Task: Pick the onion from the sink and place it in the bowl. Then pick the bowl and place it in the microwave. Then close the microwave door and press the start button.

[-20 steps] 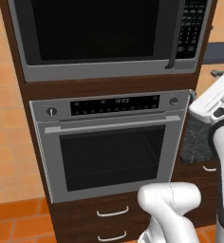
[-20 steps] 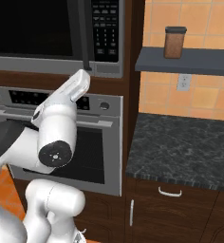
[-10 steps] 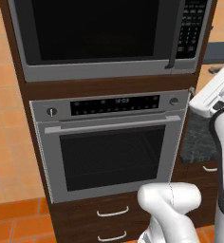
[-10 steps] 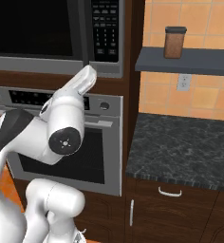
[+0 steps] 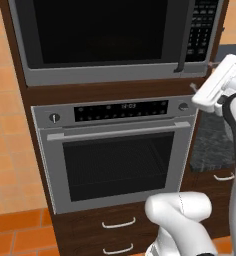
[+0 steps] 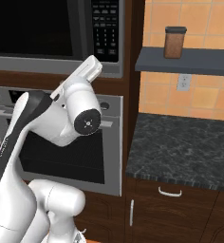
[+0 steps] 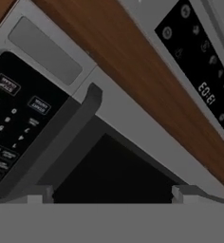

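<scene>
The door of the microwave is seen shut; the claw is held released and empty, aimed at the door beside its handle; the start-button press is judged in hand; a short, square advance is called for.

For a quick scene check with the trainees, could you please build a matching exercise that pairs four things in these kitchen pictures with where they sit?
Things:
1. microwave
2. oven
3. brown jar
4. wall socket

Places:
A. on the dark shelf
B. on the tiled wall under the shelf
C. built in above the oven
D. just above the drawers

Pairs: 1-C, 2-D, 3-A, 4-B
</scene>
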Controlling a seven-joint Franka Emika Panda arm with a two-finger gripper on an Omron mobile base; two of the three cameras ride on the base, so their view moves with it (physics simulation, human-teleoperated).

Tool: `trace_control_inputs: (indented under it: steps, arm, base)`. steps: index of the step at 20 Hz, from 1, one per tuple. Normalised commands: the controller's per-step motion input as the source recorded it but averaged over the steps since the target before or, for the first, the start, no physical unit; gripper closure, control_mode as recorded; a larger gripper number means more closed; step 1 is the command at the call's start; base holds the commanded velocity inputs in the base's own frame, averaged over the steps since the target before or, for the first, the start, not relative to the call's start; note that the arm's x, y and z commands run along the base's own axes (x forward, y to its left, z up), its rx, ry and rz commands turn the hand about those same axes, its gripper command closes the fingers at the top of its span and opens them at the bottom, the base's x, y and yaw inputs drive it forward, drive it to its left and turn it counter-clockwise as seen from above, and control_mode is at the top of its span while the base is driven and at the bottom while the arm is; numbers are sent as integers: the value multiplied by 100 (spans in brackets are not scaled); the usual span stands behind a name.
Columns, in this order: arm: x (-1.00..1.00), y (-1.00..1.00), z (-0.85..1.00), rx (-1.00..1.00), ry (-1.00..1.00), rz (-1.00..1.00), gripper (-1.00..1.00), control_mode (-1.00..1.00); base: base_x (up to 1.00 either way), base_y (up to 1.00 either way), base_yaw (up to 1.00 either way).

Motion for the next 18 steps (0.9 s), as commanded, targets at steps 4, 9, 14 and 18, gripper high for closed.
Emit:
trace_control_inputs:
  steps: [4,9,14,18]
  arm:
    - [5,0,13,0,-4,7,-100,-100]
    - [15,0,3,-1,-1,3,-100,-100]
    - [22,0,0,0,0,1,-100,-100]
    - [28,0,0,0,0,1,-100,-100]
  base:
    - [0,0,0]
    - [0,0,0]
    - [0,0,0]
    - [0,0,0]
